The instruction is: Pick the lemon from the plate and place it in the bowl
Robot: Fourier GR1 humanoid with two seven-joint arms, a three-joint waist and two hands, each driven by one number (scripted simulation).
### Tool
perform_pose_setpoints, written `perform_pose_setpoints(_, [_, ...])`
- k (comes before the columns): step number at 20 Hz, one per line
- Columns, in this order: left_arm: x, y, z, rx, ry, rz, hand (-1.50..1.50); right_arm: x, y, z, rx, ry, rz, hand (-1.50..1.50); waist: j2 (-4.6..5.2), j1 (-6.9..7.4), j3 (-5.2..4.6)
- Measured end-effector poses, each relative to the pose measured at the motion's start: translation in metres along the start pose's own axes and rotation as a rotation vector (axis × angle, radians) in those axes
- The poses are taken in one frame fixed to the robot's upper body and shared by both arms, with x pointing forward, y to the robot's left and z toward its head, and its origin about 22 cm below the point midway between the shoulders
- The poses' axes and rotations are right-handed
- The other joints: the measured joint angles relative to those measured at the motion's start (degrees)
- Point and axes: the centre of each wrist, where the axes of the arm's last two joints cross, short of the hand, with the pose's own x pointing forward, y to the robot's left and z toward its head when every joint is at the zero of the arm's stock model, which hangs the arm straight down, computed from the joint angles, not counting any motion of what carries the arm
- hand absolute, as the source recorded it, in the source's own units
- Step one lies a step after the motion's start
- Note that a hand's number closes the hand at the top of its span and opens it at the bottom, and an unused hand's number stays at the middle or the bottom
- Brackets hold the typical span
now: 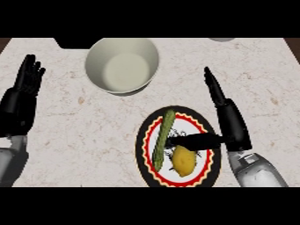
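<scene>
Kitchen setting: pale marble-look stone desk (74,127) fills the view, dark wood showing at the 10 and 2 o'clock corners. Tableware and food give it away: empty cream bowl (122,65) at 12 o'clock, patterned plate (143,141) with red and yellow rim at 5 o'clock carrying a lemon (183,162) and a long green vegetable (163,139) side by side.

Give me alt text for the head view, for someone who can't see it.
The right hand is open beside a plate holding a lemon and a green stalk, its thumb stretched over the plate just above the lemon. A white bowl stands beyond; the left hand rests open at the left.
</scene>
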Motion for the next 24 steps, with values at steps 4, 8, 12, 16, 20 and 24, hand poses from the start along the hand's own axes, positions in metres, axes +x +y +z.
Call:
perform_pose_setpoints(4, [0.000, 0.017, -0.001, 0.035, 0.019, 0.016, 0.00, 0.023, 0.050, 0.018, -0.071, -0.094, 0.092, -1.50, 0.09, -0.52, 0.03])
perform_pose_setpoints(8, [0.001, 0.032, -0.002, 0.069, 0.031, 0.019, 0.00, 0.037, 0.072, 0.038, -0.075, -0.089, 0.243, -1.50, -0.01, -1.51, 0.00])
perform_pose_setpoints(12, [0.001, 0.039, -0.001, 0.079, 0.036, 0.015, 0.00, 0.058, 0.071, 0.044, -0.072, -0.006, 0.392, -1.50, -0.09, -2.38, -0.02])
perform_pose_setpoints(16, [0.003, 0.042, -0.001, 0.082, 0.036, 0.016, 0.00, 0.081, 0.067, 0.051, -0.014, 0.129, 0.537, -1.50, -0.10, -2.58, -0.02])
perform_pose_setpoints(20, [0.004, 0.040, 0.000, 0.073, 0.033, 0.025, 0.00, 0.103, 0.065, 0.060, 0.105, 0.248, 0.649, -1.50, 0.18, -2.02, 0.03])
perform_pose_setpoints(24, [0.005, 0.041, 0.000, 0.070, 0.022, 0.030, 0.00, 0.119, 0.061, 0.068, 0.227, 0.296, 0.697, -1.50, 0.53, -1.38, 0.08])
